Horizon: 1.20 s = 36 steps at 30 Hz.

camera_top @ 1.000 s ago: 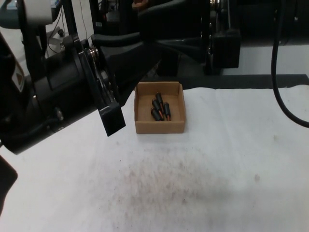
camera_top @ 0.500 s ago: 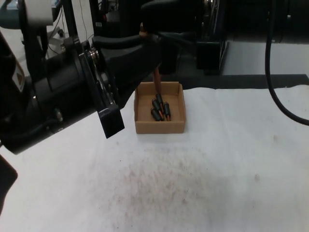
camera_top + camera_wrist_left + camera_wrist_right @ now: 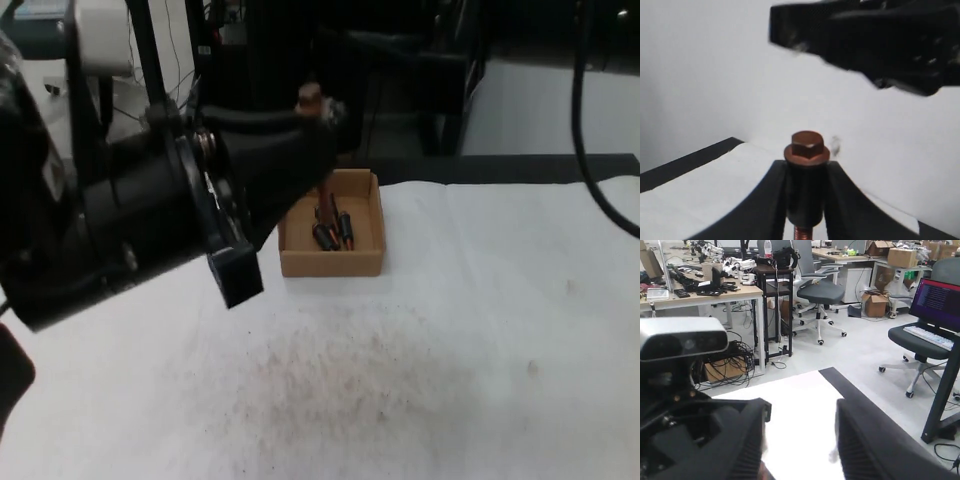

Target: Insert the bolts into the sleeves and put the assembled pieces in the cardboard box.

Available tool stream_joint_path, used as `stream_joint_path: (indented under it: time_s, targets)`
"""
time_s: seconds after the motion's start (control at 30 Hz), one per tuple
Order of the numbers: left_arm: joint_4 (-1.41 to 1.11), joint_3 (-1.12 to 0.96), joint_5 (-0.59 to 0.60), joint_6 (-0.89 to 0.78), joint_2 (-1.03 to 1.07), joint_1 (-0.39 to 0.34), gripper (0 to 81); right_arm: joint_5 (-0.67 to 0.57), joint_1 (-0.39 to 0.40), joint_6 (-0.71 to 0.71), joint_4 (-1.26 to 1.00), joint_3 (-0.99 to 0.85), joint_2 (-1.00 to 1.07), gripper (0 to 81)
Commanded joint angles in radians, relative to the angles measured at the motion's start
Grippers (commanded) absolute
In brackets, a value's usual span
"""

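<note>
Left gripper (image 3: 806,172): pinching the black sleeve (image 3: 806,197) upright, copper bolt (image 3: 806,146) seated through it, head on top, thread showing below. I grip the sleeve, so the head keeps the bolt from dropping out.

High view: assembly sits upper centre, over the cardboard box (image 3: 332,262) at mid-frame. Finished pieces (image 3: 330,232) lie inside.

Right gripper (image 3: 800,440): spread, empty.

My guess at the next step: lower, then release.

The left hand (image 3: 806,172), clamped on the sleeve (image 3: 805,200), is lowering the inserted bolt (image 3: 806,148) toward the cardboard box (image 3: 331,262). The right hand (image 3: 800,415), its 2 fingers apart, is withdrawing from the bolt head.
</note>
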Motion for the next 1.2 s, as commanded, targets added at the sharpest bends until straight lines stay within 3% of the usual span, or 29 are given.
stream_joint_path:
  time_s: [0.0,0.1,0.2,0.3,0.4,0.43,0.8,1.17]
  targets:
    - [0.078,-0.005,-0.067,0.017,-0.011,-0.001,0.3,0.017,-0.002,-0.005,-0.013,-0.003,-0.024,42.6]
    - [0.197,-0.005,-0.131,0.016,0.010,-0.001,0.3,0.110,-0.002,-0.005,-0.013,-0.003,-0.045,42.1]
    - [0.243,-0.005,-0.084,0.016,0.057,-0.001,0.3,0.251,-0.002,-0.005,-0.013,-0.003,-0.069,34.9]
    - [0.243,-0.017,-0.018,0.016,0.117,-0.001,0.3,0.426,-0.002,-0.005,-0.013,-0.003,-0.098,22.0]
    - [0.243,-0.055,-0.023,0.016,0.189,-0.001,0.3,0.579,-0.002,-0.025,-0.007,-0.003,-0.125,3.2]
    - [0.243,-0.076,-0.031,0.016,0.219,-0.001,0.3,0.622,-0.002,-0.039,-0.002,-0.003,-0.134,0.6]
    - [0.359,-0.550,-0.041,0.013,0.706,0.044,0.3,0.993,-0.002,-0.086,0.251,-0.003,-0.219,0.3]
    - [0.875,-1.250,-0.275,0.151,1.170,0.126,0.3,1.171,-0.007,-0.083,0.524,-0.003,-0.307,0.3]
